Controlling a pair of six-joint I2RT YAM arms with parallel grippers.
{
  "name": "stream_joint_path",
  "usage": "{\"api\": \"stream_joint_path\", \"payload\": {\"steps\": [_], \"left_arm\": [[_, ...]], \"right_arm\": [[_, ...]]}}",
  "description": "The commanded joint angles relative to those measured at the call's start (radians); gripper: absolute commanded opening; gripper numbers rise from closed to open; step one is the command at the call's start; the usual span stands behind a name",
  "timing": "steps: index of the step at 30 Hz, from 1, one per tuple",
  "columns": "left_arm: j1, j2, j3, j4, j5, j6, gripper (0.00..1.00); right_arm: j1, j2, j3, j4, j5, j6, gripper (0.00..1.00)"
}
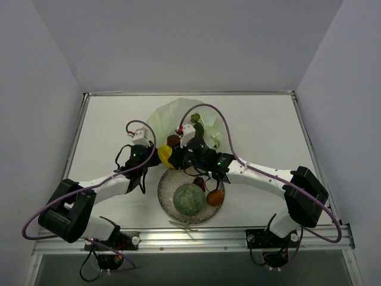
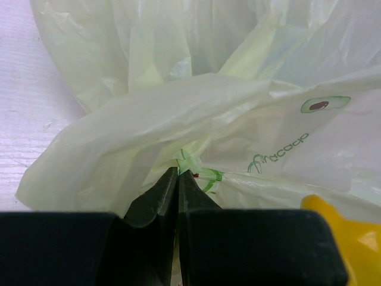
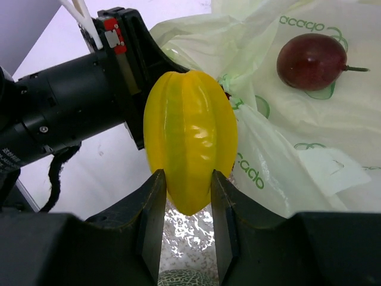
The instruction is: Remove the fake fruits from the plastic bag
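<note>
Top ext: pale green plastic bag (image 1: 178,116) lies crumpled at mid-far table (image 1: 107,131), beyond the speckled plate (image 1: 168,205). Both arms reach in to the bag's near edge. L gripper (image 1: 156,152) is at the bag's near-left rim; R gripper (image 1: 174,158) is just beside it, w/ yellow starfruit (image 1: 165,156) between the two, over the gap btwn bag and plate. Netted melon (image 1: 189,198), orange (image 1: 215,197) and a dark red piece (image 1: 199,183) sit on the plate. Round dark red fruit (image 1: 173,140) rests inside the open bag, just past the grippers. Dark green piece (image 1: 198,130) is at the bag, far side of the R wrist; can't tell if in or on it.

L wrist: L gripper (image 2: 178,179) jaws pressed together, pinching a gathered fold of the plastic bag (image 2: 238,113) near its printed logo. Film fans out up and away from the pinch. Yellow starfruit (image 2: 351,238) shows at lower R, close to the fingers, outside the bag.

R wrist: R gripper (image 3: 187,179) clamped on the lower part of the yellow starfruit (image 3: 190,140), fruit upright, most of it above the fingertips. L gripper (image 3: 128,65) is right behind it at the bag's edge. Round dark red fruit (image 3: 311,61) lies inside the open plastic bag (image 3: 297,137), upper R, well apart from the R jaws. Plate (image 3: 184,232) and melon (image 3: 184,278) are below the jaws.
</note>
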Motion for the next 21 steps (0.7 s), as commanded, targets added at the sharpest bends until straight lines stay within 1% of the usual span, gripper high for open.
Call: {"api": "stream_joint_path", "payload": {"steps": [1,5,10,12,17,19,21], "left_arm": [[0.005,-0.031,0.065,0.043,0.013,0.010,0.02],[0.007,-0.037,0.065,0.037,0.007,0.013,0.02],[0.011,-0.051,0.063,0.026,-0.009,0.020,0.02],[0.016,-0.063,0.058,0.022,-0.013,0.025,0.02],[0.025,-0.049,0.068,0.026,-0.001,0.031,0.02],[0.026,-0.051,0.068,0.036,0.011,0.030,0.02],[0.025,-0.062,0.065,0.039,0.016,0.034,0.02]], "right_arm": [[0.009,-0.030,-0.019,-0.020,-0.059,-0.050,0.06],[0.010,-0.022,-0.034,-0.084,-0.095,-0.090,0.06],[0.009,-0.010,-0.047,-0.140,-0.079,-0.119,0.06],[0.009,-0.011,-0.045,-0.147,-0.111,-0.134,0.06],[0.009,0.006,-0.013,-0.202,-0.121,-0.188,0.05],[0.009,0.027,-0.004,-0.209,-0.139,-0.197,0.06],[0.009,0.055,0.007,-0.219,-0.139,-0.211,0.09]]}}
